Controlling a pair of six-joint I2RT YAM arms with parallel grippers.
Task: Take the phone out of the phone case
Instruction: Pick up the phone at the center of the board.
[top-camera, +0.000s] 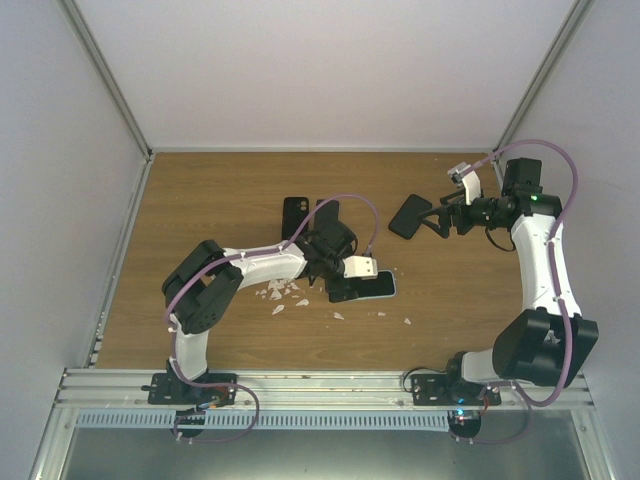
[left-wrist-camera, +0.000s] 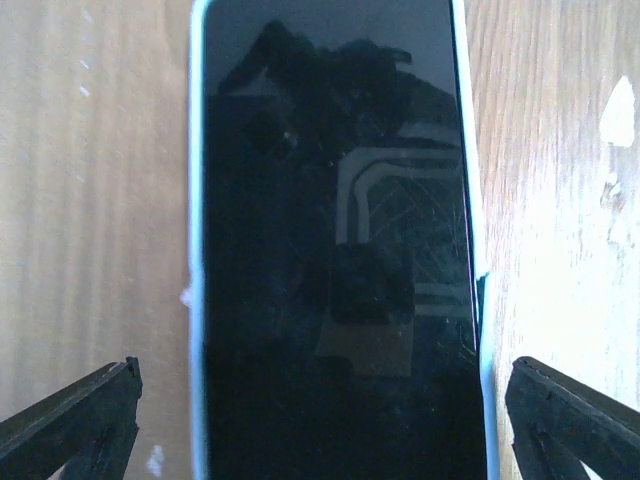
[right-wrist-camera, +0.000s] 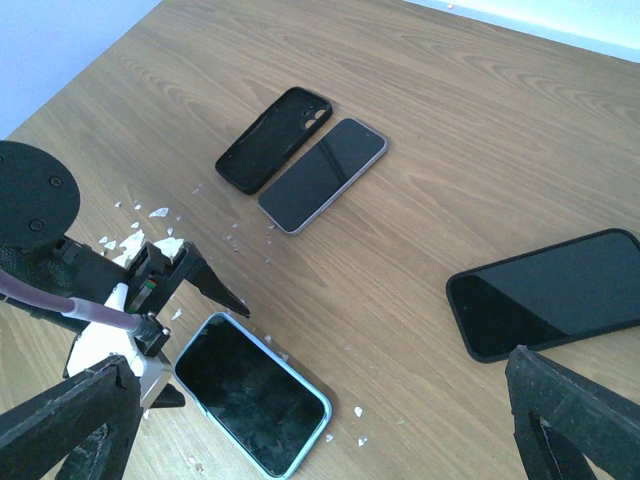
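A phone in a light-blue phone case (left-wrist-camera: 335, 250) lies screen up on the wooden table, also seen as the blue-cased phone (top-camera: 368, 287) (right-wrist-camera: 255, 395). My left gripper (left-wrist-camera: 325, 430) (top-camera: 345, 288) is open, and its fingers (left-wrist-camera: 75, 420) stand either side of the phone's near end without touching it. A second phone in a black case (right-wrist-camera: 550, 292) (top-camera: 410, 215) lies further right. My right gripper (right-wrist-camera: 320, 430) (top-camera: 440, 215) hovers open above the table next to that black-cased phone, with nothing between its fingers.
An empty black case (right-wrist-camera: 273, 140) (top-camera: 294, 215) and a bare phone (right-wrist-camera: 322, 173) lie side by side at the back. White flakes (top-camera: 285, 292) are scattered around the left gripper. Grey walls enclose the table on three sides.
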